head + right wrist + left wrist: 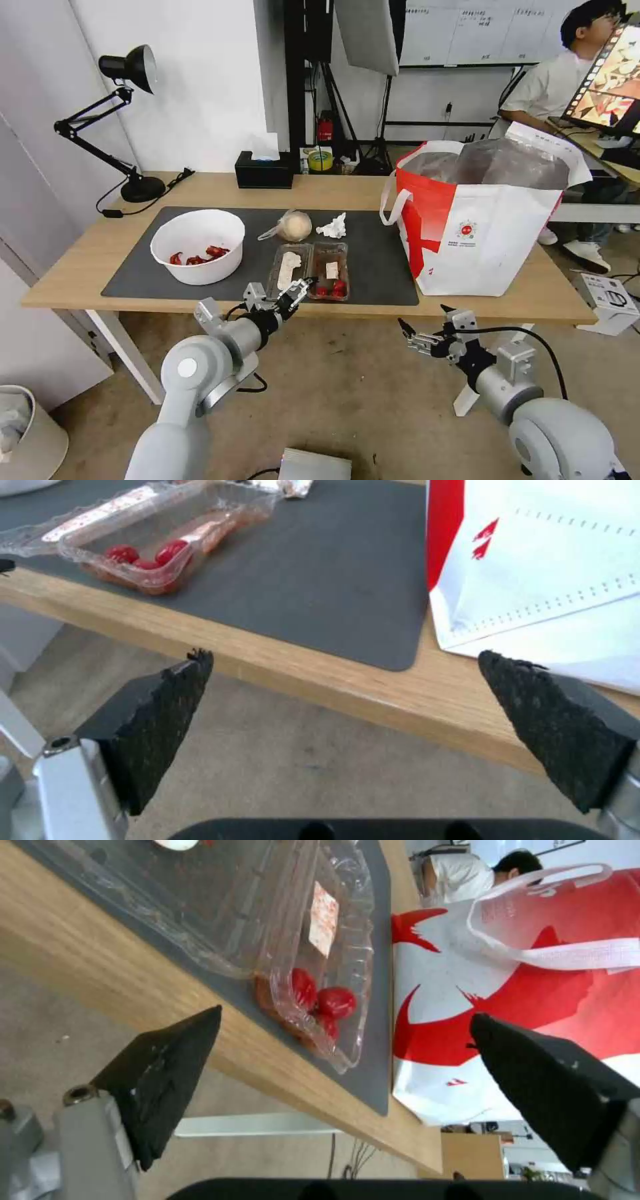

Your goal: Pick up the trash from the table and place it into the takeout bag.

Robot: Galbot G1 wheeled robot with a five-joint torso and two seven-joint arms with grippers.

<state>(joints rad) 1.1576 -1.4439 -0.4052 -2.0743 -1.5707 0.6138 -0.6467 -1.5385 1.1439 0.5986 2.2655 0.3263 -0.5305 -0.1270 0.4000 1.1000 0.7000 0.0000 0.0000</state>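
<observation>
Presently the left gripper (301,288) hangs at the table's (87,257) near edge with its claw spread wide and holding nothing, tips at the 6 o'clock rim of the clear plastic clamshell tray (313,267); I cannot tell if they touch it. That tray lies on the dark grey mat (380,257) and contains red pieces at its near end. On the mat, the white round bowl (197,245) with red scraps sits at 9 o'clock from the tray, the tan ball wrapped in clear plastic (293,225) at 12 o'clock, the crumpled white tissue (333,227) at 1 o'clock. The takeout bag (483,230) stands upright at 3 o'clock, mouth open. The right gripper (417,333) waits below the table edge, at 7 o'clock from the bag, claw wide and empty.
</observation>
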